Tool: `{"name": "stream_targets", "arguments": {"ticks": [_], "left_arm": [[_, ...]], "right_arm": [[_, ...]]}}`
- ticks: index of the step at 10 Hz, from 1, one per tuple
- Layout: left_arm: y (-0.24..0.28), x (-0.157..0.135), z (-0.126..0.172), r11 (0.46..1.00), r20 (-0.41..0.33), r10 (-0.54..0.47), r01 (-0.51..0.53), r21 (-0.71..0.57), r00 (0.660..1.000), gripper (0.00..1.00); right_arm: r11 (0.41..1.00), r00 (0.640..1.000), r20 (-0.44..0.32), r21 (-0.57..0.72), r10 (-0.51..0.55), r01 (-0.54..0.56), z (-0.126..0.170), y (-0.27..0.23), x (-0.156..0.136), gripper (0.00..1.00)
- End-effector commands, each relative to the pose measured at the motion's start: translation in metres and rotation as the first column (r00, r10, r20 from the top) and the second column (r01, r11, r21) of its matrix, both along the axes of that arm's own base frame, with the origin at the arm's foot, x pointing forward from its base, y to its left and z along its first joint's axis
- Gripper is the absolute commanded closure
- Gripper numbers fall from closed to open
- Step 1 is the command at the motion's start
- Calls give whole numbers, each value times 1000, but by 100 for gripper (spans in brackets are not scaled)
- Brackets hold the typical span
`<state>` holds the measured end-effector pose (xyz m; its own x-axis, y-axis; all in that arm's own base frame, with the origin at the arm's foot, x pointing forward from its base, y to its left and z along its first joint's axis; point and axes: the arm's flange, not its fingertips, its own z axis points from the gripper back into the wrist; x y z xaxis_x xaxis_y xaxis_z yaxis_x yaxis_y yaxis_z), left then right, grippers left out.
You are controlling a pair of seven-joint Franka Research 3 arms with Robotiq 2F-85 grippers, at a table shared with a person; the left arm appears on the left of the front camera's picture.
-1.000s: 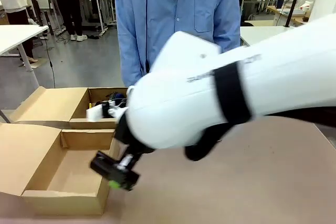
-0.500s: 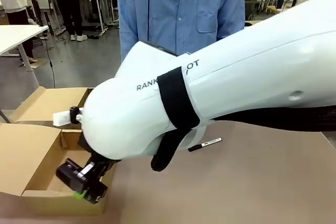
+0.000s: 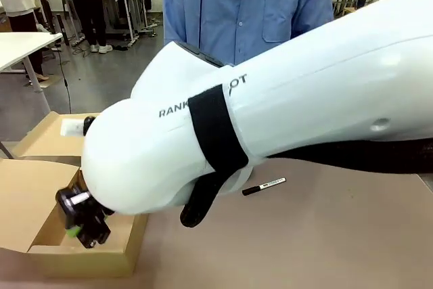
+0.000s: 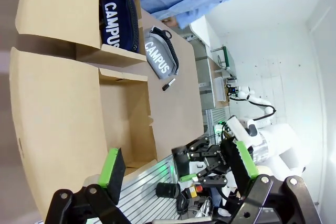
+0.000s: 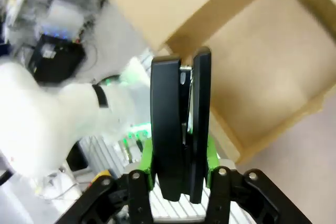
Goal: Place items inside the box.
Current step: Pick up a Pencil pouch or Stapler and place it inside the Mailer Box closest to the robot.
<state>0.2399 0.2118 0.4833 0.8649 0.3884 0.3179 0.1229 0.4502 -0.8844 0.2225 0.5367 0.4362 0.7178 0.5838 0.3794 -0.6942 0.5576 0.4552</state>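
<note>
Brown tabletop [image 3: 318,235] in a shared workroom with more tables behind; a person [image 3: 250,5] in a blue shirt stands at the far edge.

1. right gripper [image 5: 178,157]: clenched on the black stapler [image 5: 169,103]. Its green pads [image 5: 146,157] press the stapler's two long sides, and the stapler juts lengthwise past the fingertips. In the front view the right arm [image 3: 304,99] reaches across to the table's near left corner. There the gripper and stapler hang low over the open box, close to its near wall. Whether the stapler touches the box floor cannot be told.

2. shallow cardboard box [image 3: 81,260]: at the table's near left corner, open. Its wide lid flap [image 4: 52,129] is folded out flat on the side away from the table's middle. The floor seen in the wrist views is bare cardboard.

3. left gripper [image 4: 176,163]: released, jaws wide apart with nothing between them, held high off to the side of the box.

4. second cardboard box [image 4: 97,56]: directly behind the first, toward the far left corner, flaps open. It holds the navy "CAMPUS" pencil case [image 4: 118,19].

5. grey "CAMPUS" pencil case [image 4: 160,56]: flat on the table just beside the second box, on the side toward the table's middle.

6. black-and-white marker pen [image 3: 264,186]: lying on the bare table near the middle, close to the grey case and well apart from the shallow box.
</note>
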Motion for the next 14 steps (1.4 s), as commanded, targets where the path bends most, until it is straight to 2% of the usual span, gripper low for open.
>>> {"name": "stream_targets", "arguments": {"ticks": [1, 2, 3, 7, 12, 13, 14], "left_arm": [[0, 0, 1, 1000, 30, -6, 6, -12, 1000, 0], [0, 0, 1, 1000, 30, -6, 6, -12, 1000, 0], [0, 0, 1, 1000, 30, -6, 6, -12, 1000, 0], [0, 0, 1, 1000, 30, -6, 6, -12, 1000, 0], [0, 0, 1, 1000, 30, -6, 6, -12, 1000, 0], [0, 0, 1, 1000, 30, -6, 6, -12, 1000, 0], [0, 0, 1, 1000, 30, -6, 6, -12, 1000, 0]], "right_arm": [[957, 956, -44, -33, -289, 288, 5, 30, 1, 58], [952, 947, -101, -51, -305, 301, 3, 36, 5, 58], [937, 932, -107, -66, -347, 342, -1, 40, 14, 58], [873, 874, -43, -85, -484, 480, -18, 42, 44, 58], [863, 862, -88, -131, -500, 487, -27, 42, 52, 58], [856, 854, -95, -149, -511, 495, -28, 40, 53, 40], [848, 846, -105, -164, -522, 503, -30, 38, 54, 0]]}}
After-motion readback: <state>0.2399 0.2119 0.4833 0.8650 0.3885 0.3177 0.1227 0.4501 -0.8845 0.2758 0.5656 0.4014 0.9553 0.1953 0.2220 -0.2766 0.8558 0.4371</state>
